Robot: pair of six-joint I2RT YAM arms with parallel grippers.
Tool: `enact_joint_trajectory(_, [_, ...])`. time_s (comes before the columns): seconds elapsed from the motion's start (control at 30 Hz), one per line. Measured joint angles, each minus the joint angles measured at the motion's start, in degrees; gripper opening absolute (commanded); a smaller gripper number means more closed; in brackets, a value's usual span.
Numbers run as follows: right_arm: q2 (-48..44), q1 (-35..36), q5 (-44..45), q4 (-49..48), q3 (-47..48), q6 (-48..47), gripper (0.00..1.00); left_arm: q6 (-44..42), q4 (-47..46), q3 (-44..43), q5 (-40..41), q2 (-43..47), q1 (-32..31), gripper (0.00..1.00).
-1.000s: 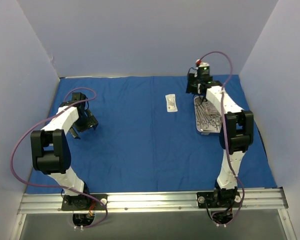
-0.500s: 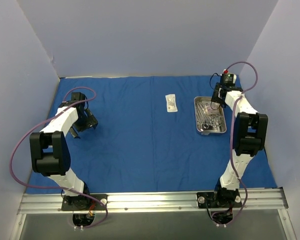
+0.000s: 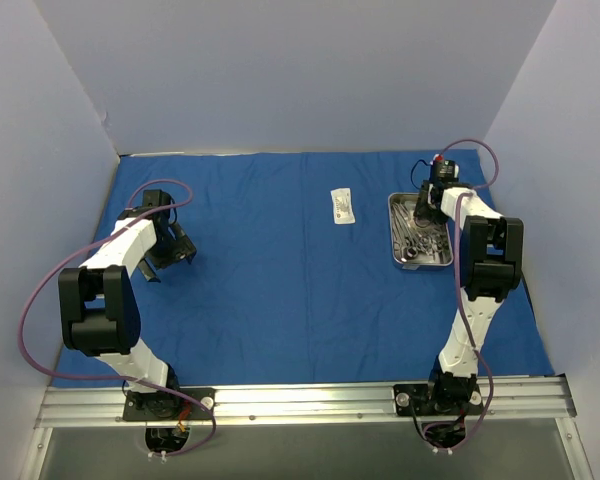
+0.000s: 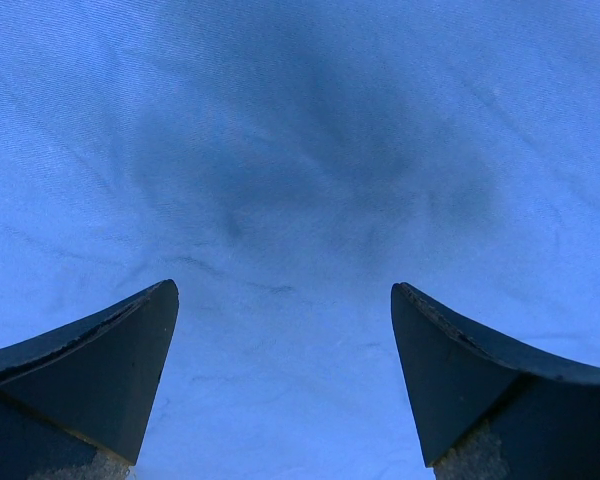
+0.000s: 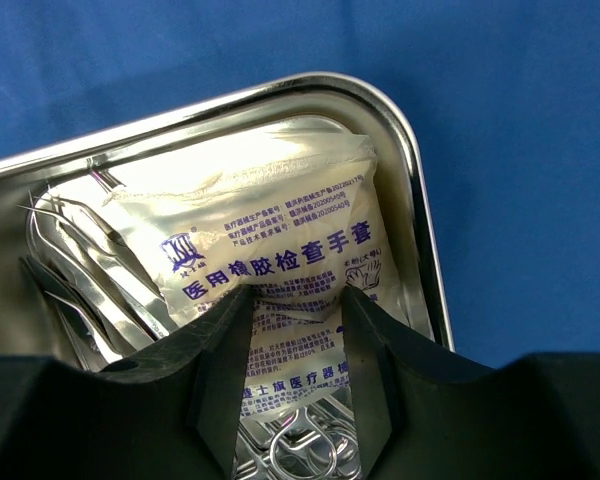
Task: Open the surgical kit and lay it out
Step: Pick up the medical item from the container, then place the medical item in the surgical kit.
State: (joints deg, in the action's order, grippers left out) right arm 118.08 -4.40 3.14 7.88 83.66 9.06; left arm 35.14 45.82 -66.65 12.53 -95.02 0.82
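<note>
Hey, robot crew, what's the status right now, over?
Left tool open, above blue cloth. Right tool in steel tray, astride printed packet, grip unconfirmed. Small packet out on cloth. Nothing in the way.

A lab test booth; plain pale partition walls [image 3: 280, 70]; aluminium rail [image 3: 310, 398] carrying robot arms [image 3: 130, 240].

**Chinese print on the packet in the tray**

The clear packet [image 5: 270, 240] lying in the steel tray [image 5: 412, 160] carries a bold blue-violet line, 医用橡胶检查手套, with a small shield-shaped logo above its left end. Finer lines toward its upper right corner are too small to read. A lower line is partly hidden behind the right gripper [image 5: 295, 305]. The second packet [image 3: 342, 206], out on the cloth, shows dark print too small to read.
</note>
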Motion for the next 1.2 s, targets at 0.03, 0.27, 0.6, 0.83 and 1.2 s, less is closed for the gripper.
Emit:
enact_joint_trajectory(0.03, [0.0, 0.0, 0.0, -0.13, 0.0, -0.04, 0.33, -0.07, -0.02, 0.0, 0.0, 0.07, 0.0, 0.97])
enact_joint_trajectory(0.27, [0.0, 0.0, -0.13, -0.92, -0.26, -0.42, 0.1, -0.42, -0.04, 0.11, -0.02, 0.31, 0.0, 0.97])
enact_joint_trajectory(0.6, [-1.25, 0.48, 0.11, -0.04, -0.28, -0.39, 0.03, -0.96, -0.11, 0.11, -0.37, 0.31, 0.0, 0.97])
enact_joint_trajectory(0.83, [-6.25, 3.19, 1.31, 4.0, 1.03, 0.22, 0.02, -1.18, -0.15, 0.11, -0.42, 0.31, 0.0, 0.97])
enact_joint_trajectory(1.2, [-9.27, 21.53, 5.01, 3.48, 7.45, 12.15, 0.02, -1.14, -0.11, 0.11, -0.46, 0.31, 0.0, 0.97])
